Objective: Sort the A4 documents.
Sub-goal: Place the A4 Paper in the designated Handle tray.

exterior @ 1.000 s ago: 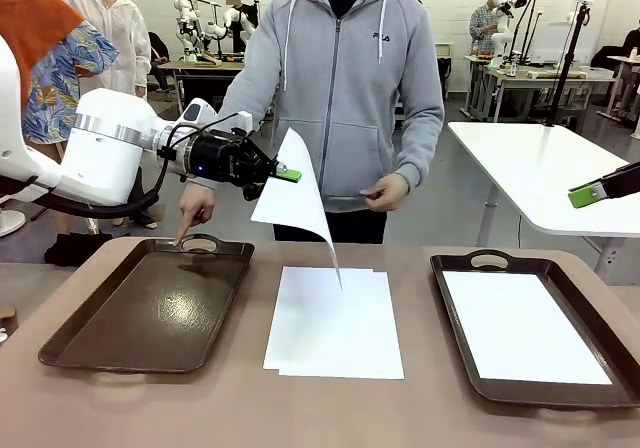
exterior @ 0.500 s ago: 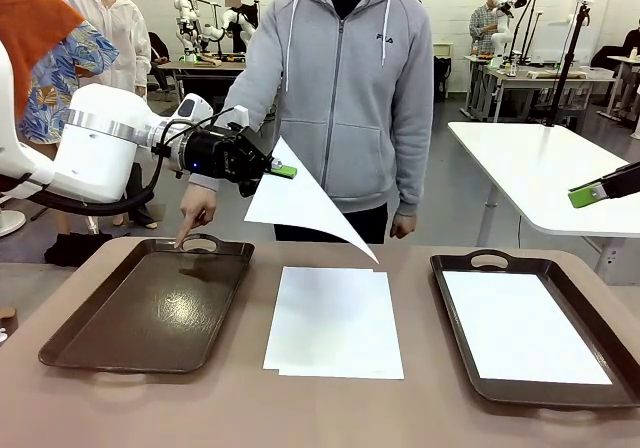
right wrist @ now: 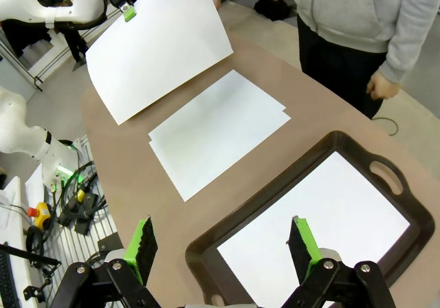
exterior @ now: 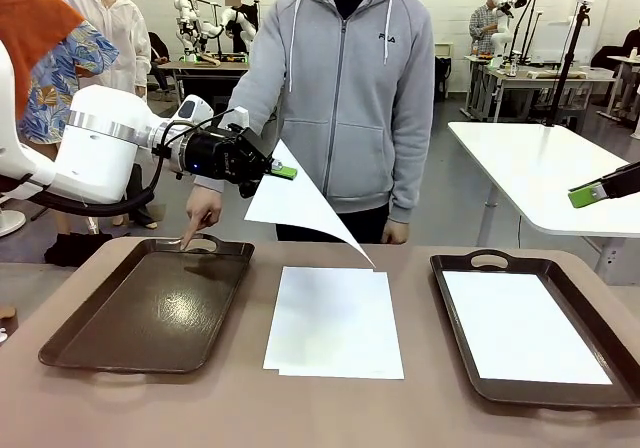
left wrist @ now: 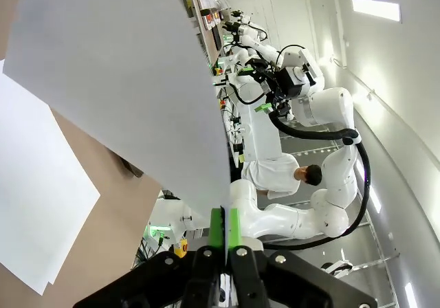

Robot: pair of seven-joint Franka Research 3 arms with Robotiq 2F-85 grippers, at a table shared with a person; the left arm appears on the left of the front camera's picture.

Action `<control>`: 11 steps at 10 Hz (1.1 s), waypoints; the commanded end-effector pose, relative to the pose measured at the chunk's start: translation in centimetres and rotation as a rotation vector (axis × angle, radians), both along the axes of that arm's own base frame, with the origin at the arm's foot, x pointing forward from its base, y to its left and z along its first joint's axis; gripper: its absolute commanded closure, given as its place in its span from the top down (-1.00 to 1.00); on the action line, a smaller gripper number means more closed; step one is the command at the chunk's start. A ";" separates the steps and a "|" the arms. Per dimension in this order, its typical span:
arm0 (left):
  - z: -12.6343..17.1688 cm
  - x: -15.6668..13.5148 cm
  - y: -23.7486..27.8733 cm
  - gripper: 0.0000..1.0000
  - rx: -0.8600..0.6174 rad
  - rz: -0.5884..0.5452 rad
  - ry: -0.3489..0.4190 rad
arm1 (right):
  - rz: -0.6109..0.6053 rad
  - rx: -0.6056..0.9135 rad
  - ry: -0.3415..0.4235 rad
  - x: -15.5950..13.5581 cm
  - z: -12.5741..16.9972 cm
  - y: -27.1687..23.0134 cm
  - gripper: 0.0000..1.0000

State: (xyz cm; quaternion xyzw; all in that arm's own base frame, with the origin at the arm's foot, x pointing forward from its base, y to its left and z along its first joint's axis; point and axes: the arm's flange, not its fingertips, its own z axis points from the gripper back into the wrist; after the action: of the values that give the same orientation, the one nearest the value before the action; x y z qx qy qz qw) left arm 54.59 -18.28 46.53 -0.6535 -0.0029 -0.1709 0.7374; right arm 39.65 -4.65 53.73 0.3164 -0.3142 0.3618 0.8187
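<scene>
The brown table (exterior: 330, 408) carries a left tray (exterior: 150, 313) and a right tray (exterior: 452, 318), the right one with a white A4 sheet (exterior: 520, 326) flat on its floor. Between them a stack of A4 documents (exterior: 333, 320) lies on the table. Above the stack's far left part, a lifted sheet (exterior: 295, 203) hangs from the left gripper (exterior: 283, 172), its fingers (left wrist: 217, 229) clamped on the sheet's left edge, between two corners. The right gripper (right wrist: 223, 236) hovers far right, fingers apart. A person's hand (exterior: 202, 208) points at the left tray's far handle.
</scene>
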 end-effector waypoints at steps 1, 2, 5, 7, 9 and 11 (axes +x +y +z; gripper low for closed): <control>0.1 0.1 -0.2 -1.00 0.009 0.010 0.002 | -0.001 0.004 -0.001 0.0 0.0 0.1 1.00; 0.1 0.1 -0.2 -1.00 0.009 0.010 0.002 | -0.001 0.004 -0.001 0.0 0.0 0.1 1.00; 0.4 -0.7 1.1 -0.98 0.018 0.022 -0.005 | -0.001 0.004 -0.001 0.0 0.0 0.1 1.00; 2.0 -2.4 2.4 -0.98 0.078 0.061 -0.029 | -0.001 0.004 -0.001 0.0 0.0 0.1 1.00; 2.1 -4.2 4.5 -0.98 0.229 0.106 -0.011 | -0.001 0.004 -0.001 0.0 0.0 0.1 1.00; 1.9 -5.4 6.7 -0.98 0.292 0.175 0.004 | -0.001 0.004 -0.001 0.0 0.0 0.1 1.00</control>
State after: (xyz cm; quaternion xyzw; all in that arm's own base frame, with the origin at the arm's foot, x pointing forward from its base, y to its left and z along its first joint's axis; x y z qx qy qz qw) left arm 50.25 -11.99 48.46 -0.5544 -0.0339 -0.1284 0.8216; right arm 39.65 -4.66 53.72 0.3164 -0.3142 0.3616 0.8187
